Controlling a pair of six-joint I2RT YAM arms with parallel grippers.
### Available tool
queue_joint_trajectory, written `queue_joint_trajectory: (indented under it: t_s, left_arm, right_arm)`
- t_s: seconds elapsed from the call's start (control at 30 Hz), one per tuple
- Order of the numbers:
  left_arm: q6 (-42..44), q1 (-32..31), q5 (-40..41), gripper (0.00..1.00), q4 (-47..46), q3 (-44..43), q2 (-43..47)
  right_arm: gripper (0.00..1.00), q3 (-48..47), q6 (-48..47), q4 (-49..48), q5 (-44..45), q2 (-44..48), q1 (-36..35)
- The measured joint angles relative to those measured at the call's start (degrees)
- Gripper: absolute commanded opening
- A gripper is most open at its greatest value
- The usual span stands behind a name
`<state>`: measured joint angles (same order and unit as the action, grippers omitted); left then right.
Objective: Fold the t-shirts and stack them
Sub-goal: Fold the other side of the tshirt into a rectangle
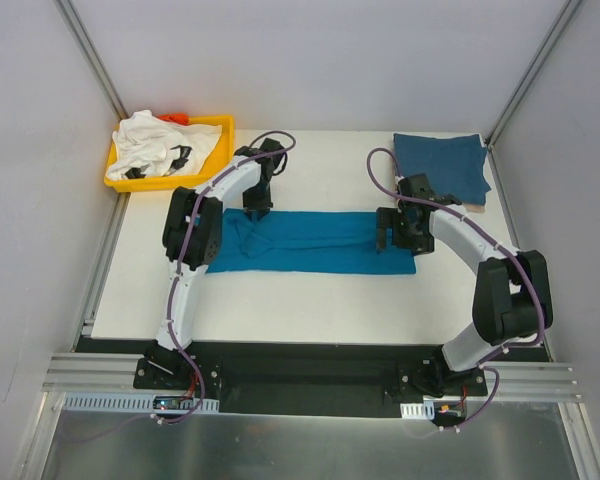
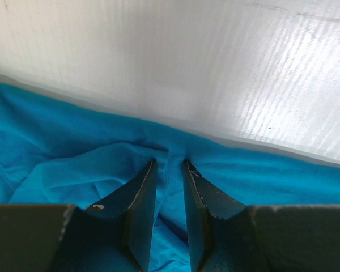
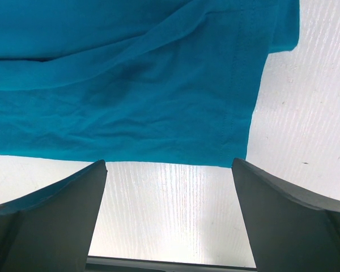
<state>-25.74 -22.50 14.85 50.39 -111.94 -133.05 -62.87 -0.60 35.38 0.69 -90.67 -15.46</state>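
Left claw (image 2: 169,163) pinches a ridge of the teal t-shirt (image 1: 310,242), seemingly a half-folded strip mid-worktop (image 1: 310,300), while right claw (image 3: 169,161) gapes at its hem; darker blue t-shirt (image 1: 442,165) lies folded far right, and white t-shirt (image 1: 152,145) waits crumpled in the yellow tray (image 1: 170,183).

White rectangular matte tabletop (image 1: 310,300), faint ribbed texture, bright glare patches in the left wrist view. Plain pale grey wall panels (image 1: 310,60) on the left, far and right sides. Thin aluminium corner struts (image 1: 90,50) run diagonally at both far corners. At the near edge, a black base plate (image 1: 310,365), slotted aluminium rails (image 1: 90,375) and a reflective brushed-metal sheet (image 1: 300,450). Soft even light, no hard shadows.
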Motion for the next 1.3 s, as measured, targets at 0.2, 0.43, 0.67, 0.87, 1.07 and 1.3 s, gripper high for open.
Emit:
queue_joint_trajectory:
  t_s: [0.2,0.43,0.67,0.87,1.07,1.3]
  left_arm:
    - [-0.9,0.0,0.8,0.27,0.3,1.9,1.4]
    - [-1.4,0.0,0.9,0.29,1.4,2.9,4.4]
    - [-1.4,0.1,0.9,0.28,1.4,3.1,5.4]
    - [-1.4,0.5,0.8,0.25,1.4,3.1,5.3]
    - [-1.4,0.9,0.4,0.25,1.4,3.1,4.6]
    - [-1.4,0.9,0.0,0.24,1.4,3.1,3.3]
  right_arm:
    - [0.96,0.0,0.1,0.0,0.0,-0.5,0.0]
    - [0.96,-0.3,0.1,-0.7,-2.4,-2.3,0.1]
    - [0.96,-3.8,0.1,-2.0,-4.7,-5.5,0.1]
    - [0.96,-4.0,0.1,-2.2,-5.0,-6.5,0.1]
    - [0.96,-4.0,0.1,-2.2,-5.0,-7.4,0.1]
    - [0.96,-4.0,0.1,-2.1,-5.0,-7.9,0.1]
